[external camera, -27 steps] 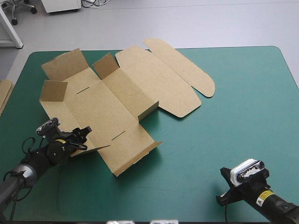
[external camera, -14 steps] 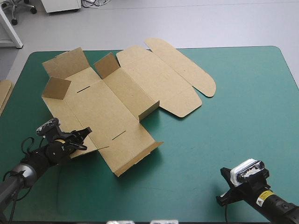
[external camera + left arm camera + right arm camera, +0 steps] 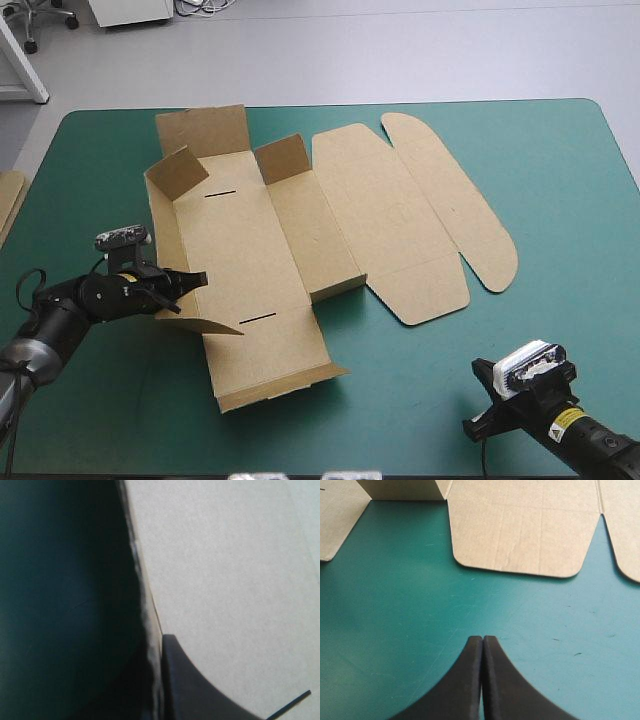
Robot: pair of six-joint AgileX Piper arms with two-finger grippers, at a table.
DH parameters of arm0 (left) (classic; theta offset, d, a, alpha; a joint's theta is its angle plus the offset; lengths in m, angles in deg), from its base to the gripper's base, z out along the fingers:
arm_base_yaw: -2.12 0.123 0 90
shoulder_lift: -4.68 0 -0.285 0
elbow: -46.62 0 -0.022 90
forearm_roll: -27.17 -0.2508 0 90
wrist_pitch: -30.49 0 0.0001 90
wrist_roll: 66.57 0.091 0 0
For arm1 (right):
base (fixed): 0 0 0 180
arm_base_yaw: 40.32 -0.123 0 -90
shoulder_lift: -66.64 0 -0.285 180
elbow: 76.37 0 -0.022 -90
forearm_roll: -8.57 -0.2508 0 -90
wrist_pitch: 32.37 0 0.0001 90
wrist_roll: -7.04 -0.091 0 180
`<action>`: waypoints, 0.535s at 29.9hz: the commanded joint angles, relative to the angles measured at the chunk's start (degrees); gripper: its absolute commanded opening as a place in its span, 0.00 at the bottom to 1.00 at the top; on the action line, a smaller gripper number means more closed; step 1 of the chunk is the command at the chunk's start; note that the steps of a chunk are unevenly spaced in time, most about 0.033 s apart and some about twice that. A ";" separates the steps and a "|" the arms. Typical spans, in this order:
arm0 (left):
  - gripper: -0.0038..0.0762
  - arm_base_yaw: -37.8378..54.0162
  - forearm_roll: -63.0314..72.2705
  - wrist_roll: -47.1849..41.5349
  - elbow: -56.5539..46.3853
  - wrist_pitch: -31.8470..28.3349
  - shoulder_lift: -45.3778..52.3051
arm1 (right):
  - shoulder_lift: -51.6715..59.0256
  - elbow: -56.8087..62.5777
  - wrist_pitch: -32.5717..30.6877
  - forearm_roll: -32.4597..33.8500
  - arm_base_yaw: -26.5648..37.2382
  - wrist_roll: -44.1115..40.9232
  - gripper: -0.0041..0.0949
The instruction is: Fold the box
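The box (image 3: 245, 265) lies left of centre on the teal-green surface (image 3: 540, 170), partly formed. At its far end, 3 flaps stand raised (image 3: 203, 128). A low wall (image 3: 335, 280) stands between the base and the lid (image 3: 395, 215), which rests flat toward the right with its rounded flap (image 3: 465, 215) alongside.

The left tool (image 3: 192, 281) is clamped on the box's left edge; the left wrist view shows the board edge pinched between the black fingers (image 3: 200, 690).

The right tool (image 3: 482, 640) sits near the front right corner, fingers pressed together, holding nothing, well apart from the box.

More brown board (image 3: 8, 200) shows at the left edge.
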 commanded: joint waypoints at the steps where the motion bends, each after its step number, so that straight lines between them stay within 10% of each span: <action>1: 0.04 -0.16 -0.85 3.67 6.09 3.45 1.60 | -0.70 -2.18 4.02 -0.40 -0.09 1.32 0.02; 16: 0.04 -0.36 -2.84 15.63 14.16 15.86 1.40 | -0.70 -2.88 3.54 -0.40 -0.09 4.22 0.02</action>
